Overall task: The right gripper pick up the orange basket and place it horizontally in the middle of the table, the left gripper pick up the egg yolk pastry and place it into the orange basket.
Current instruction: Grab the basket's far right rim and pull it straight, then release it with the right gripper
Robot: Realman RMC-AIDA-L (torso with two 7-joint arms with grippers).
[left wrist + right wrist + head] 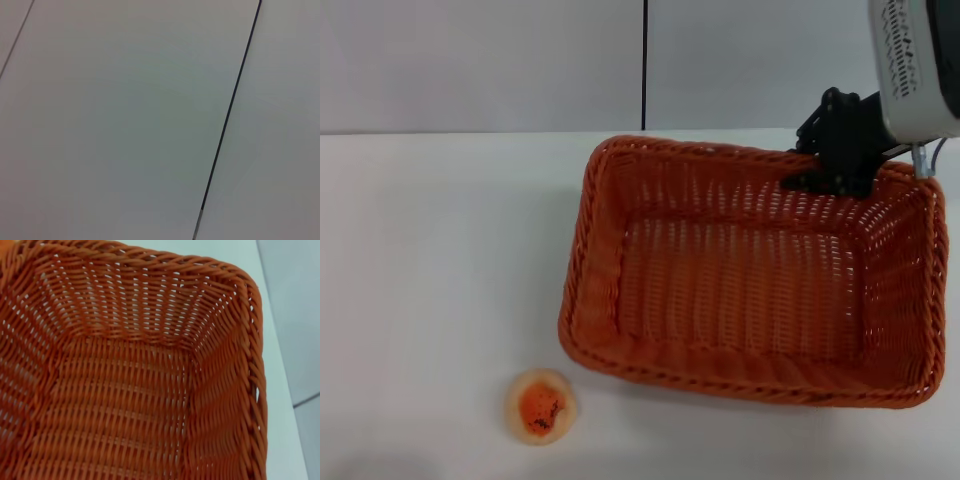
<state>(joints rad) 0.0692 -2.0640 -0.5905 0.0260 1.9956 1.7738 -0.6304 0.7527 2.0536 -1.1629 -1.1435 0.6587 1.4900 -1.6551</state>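
Head view, basket: the orange basket (750,270) sits on the table (430,250), right of centre, its long side running across the view, empty inside.
Head view, right gripper: the right gripper (835,150) is at the basket's far rim near the far right corner, its dark jaws straddling the braided edge; they look pressed onto the rim, though I cannot see the contact itself.
Head view, pastry: the egg yolk pastry (540,405) lies on the table near the front edge, outside the basket and just off its front left corner.
Head view, left gripper: not visible here.
Left wrist view: only a pale flat surface with a thin dark seam; no fingers, pastry or basket show, so the left arm's state cannot be told.
Right wrist view: looks down into the basket's weave and one corner of the rim; its own fingers do not show.
Risk, grip: a hold on one corner of so large a basket may let it tilt or swing if lifted.
Risk, pastry: a basket dragged leftward could nudge the pastry.
Risk, weave: the rim could slip through narrow jaws.
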